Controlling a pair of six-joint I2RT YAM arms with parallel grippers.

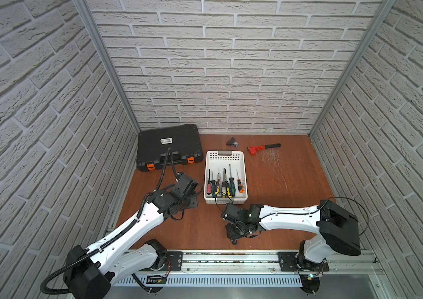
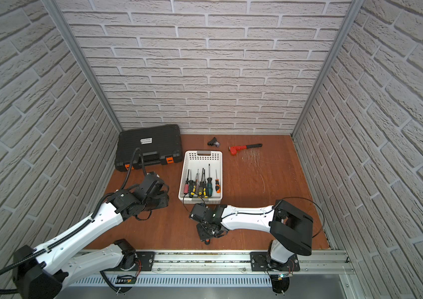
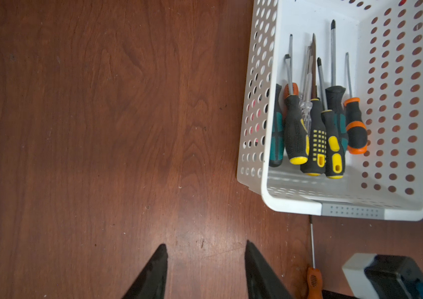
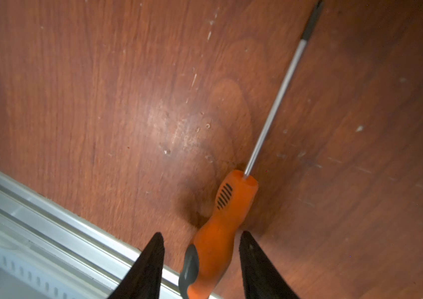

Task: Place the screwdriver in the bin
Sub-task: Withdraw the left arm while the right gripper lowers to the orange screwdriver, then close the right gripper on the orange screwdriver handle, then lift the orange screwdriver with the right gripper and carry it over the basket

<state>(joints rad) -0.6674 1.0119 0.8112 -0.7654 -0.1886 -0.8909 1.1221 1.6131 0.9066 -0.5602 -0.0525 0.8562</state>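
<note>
A scratched reddish wooden table (image 1: 282, 220) is sitting within white brick-pattern walls (image 1: 231, 77); the tool case (image 1: 153, 145) label (image 1: 166, 140) is showing unreadable print; the orange screwdriver (image 4: 220, 220) is lying just before the bin (image 1: 225, 155); the right gripper (image 4: 201, 233) is straddling its handle, jaws apart; the left gripper (image 3: 205, 244) is hovering partly open, empty.

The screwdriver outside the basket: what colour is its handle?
Orange handle, grey end; best in the right wrist view.

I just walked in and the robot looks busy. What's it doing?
The right claw is down over an orange screwdriver lying on the table, open around its handle, not squeezing it. The left claw hangs open above the table beside the white bin, which holds other screwdrivers.
</note>
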